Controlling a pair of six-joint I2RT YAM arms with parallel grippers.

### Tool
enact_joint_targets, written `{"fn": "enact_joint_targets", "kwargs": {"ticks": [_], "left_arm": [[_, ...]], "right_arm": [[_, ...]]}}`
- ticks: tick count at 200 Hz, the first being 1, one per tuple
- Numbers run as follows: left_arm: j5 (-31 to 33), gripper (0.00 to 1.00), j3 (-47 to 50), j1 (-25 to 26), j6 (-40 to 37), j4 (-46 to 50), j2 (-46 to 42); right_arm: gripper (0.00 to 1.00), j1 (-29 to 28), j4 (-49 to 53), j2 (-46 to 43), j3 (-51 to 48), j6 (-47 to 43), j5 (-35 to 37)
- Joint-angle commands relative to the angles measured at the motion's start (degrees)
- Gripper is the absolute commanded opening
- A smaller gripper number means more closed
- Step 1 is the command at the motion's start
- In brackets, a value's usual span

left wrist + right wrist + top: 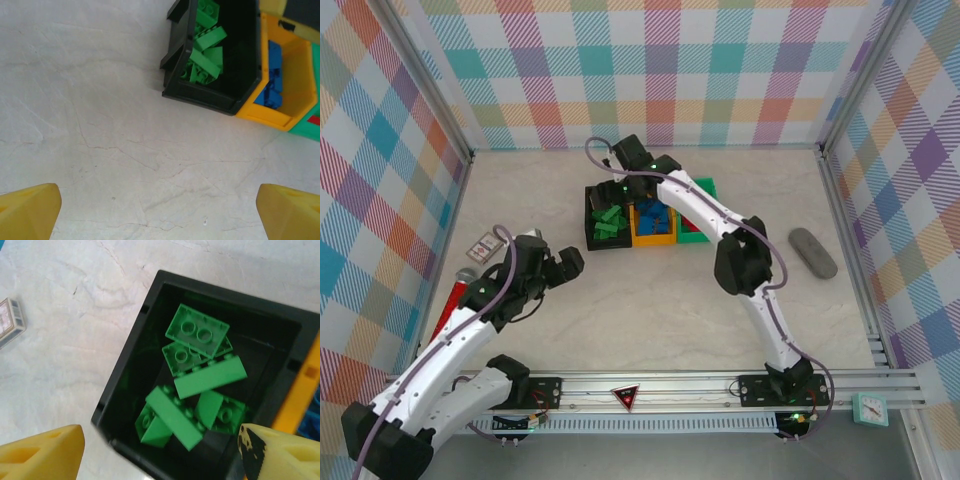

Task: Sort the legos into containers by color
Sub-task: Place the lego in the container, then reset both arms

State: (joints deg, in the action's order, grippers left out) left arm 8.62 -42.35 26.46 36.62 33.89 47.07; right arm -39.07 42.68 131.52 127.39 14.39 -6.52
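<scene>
Top view first: the table (650,320) has plenty of bare room in front of the arms, with plaid walls closing in the left, back and right edges. The three containers sit touching in a row near the back: black bin (592,222), orange bin (653,238), green bin (705,187), each with its long axis running away from me. My right gripper (623,190) hangs over the black bin, its arm crossing above the green one. My left gripper (567,265) is held well above open table, well apart from the row. A grey oblong object (813,252) lies off right; a red tube (450,310) and a patterned card (485,245) lie far left. Left wrist: the fingers (27,210) are spread wide and empty above bare surface, the black bin's corner ahead with green legos (207,55) inside and blue legos (272,85) in the orange bin. Right wrist: the fingers (40,452) are well apart, gripping nothing, directly over green legos (200,380) piled at mixed angles, the long bricks lying slantwise across the bin.
</scene>
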Motion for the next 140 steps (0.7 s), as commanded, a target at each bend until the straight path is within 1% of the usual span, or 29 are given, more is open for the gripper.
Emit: {"fn": "enact_joint_targets", "kwargs": {"ticks": [1,21,36,68,83,103,125,140], "left_arm": [[2.2,1.0,0.1,-0.3,-0.7,0.0,-1.9],[5.1,1.0,-0.7,-0.3,-1.1,1.9,-2.0],[6.5,1.0,-1.5,-0.3,-2.4,2.5,-1.6],[11.0,1.0,-3.1,-0.4,-4.5,3.5,-0.6],[14.0,1.0,-2.8,-0.5,-4.8,2.8,-1.1],[19.6,1.0,-1.5,-0.8,-4.4,1.3,-2.0],[25.8,1.0,0.3,-1.1,-4.7,-1.6,-2.5],[29.1,1.0,1.3,-1.2,-7.1,-3.9,-2.4]], "right_arm": [[0.81,-0.4,-6.2,-10.6,-8.8,-1.0,0.0],[0.81,-0.4,-11.3,-19.0,-20.7,-1.6,1.7],[0.82,-0.3,-14.7,-25.6,-30.0,-2.1,4.3],[0.83,0.0,-19.4,-39.5,-47.6,-3.5,12.0],[0.84,0.1,-21.0,-46.1,-54.6,-4.8,16.4],[0.85,0.8,-22.4,-55.2,-63.1,-5.7,22.9],[0.88,3.8,-23.4,-64.6,-70.5,-4.6,29.2],[0.89,7.8,-23.8,-70.6,-75.0,-2.4,30.8]]}}
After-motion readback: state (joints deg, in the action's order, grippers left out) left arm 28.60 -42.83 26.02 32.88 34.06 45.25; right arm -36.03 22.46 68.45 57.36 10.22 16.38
